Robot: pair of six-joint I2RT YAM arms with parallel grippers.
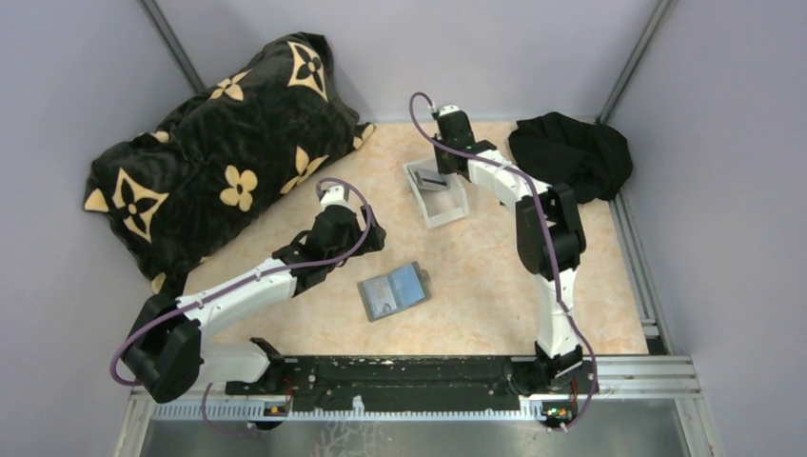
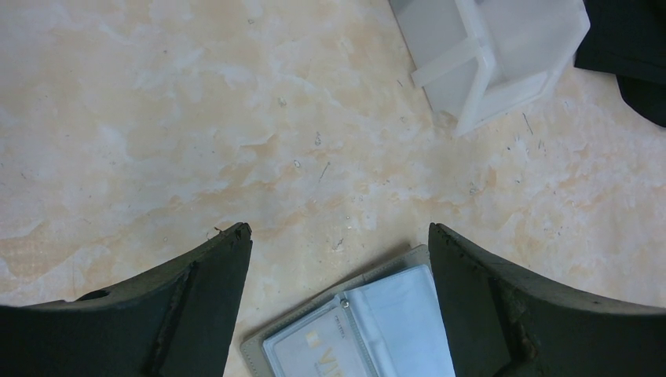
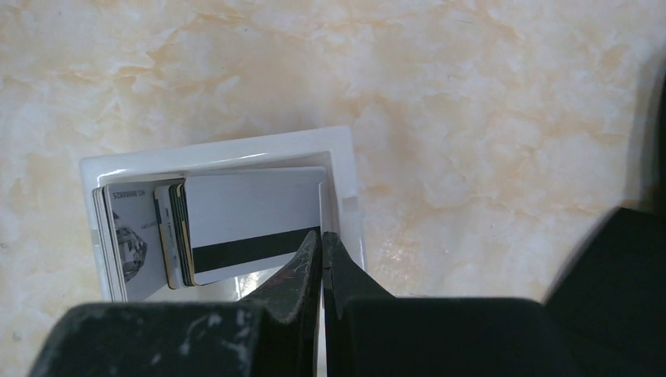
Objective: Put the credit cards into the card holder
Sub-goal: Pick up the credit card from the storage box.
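Note:
The card holder (image 1: 393, 291) lies open on the table, one card showing under its clear sleeve (image 2: 314, 349). My left gripper (image 1: 369, 236) (image 2: 338, 229) hovers over its far end, open and holding nothing. Several credit cards (image 3: 145, 236) stand stacked in a small white tray (image 3: 220, 149) (image 1: 447, 211). The top card (image 3: 251, 208), white with a black stripe, leans out from the stack. My right gripper (image 1: 440, 176) (image 3: 322, 234) reaches into the tray. Its jaws are pressed together on that card's right edge, and a thin white sliver shows between them.
A black cushion with tan flower marks (image 1: 219, 162) fills the back left corner. A black cloth (image 1: 571, 152) (image 2: 628, 47) lies at the back right, close to the tray (image 2: 503, 47). Grey walls close off the table on three sides.

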